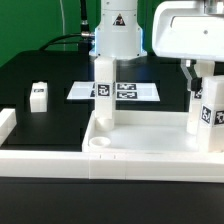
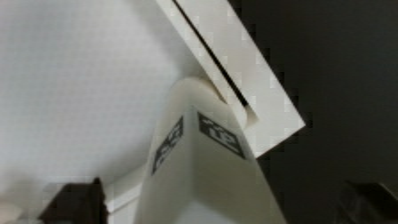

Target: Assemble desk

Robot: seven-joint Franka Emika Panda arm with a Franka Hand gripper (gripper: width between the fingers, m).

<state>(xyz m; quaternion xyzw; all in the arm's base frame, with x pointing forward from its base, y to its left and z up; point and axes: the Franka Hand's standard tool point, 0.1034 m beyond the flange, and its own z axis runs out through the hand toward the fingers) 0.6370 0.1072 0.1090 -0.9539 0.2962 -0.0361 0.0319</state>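
The white desk tabletop [image 1: 150, 150] lies at the front as a tray with a raised rim and a round corner socket [image 1: 100, 143]. One tagged leg [image 1: 103, 90] stands upright in its far left corner. A second tagged leg [image 1: 206, 112] stands upright at the exterior view's right end of the tabletop. My gripper [image 1: 199, 84] hangs over this leg's top with a finger on each side. In the wrist view the leg [image 2: 199, 150] runs up between the dark fingers [image 2: 71, 203], with a gap on both sides. The tabletop floor [image 2: 80, 80] and rim [image 2: 231, 60] lie beyond it. A third leg [image 1: 39, 96] lies loose on the black table.
The marker board [image 1: 128, 91] lies flat behind the tabletop. A white border rail [image 1: 6, 128] runs along the exterior view's left edge. The arm's white base [image 1: 118, 35] stands at the back. Black table surface [image 2: 338, 60] shows past the tabletop rim.
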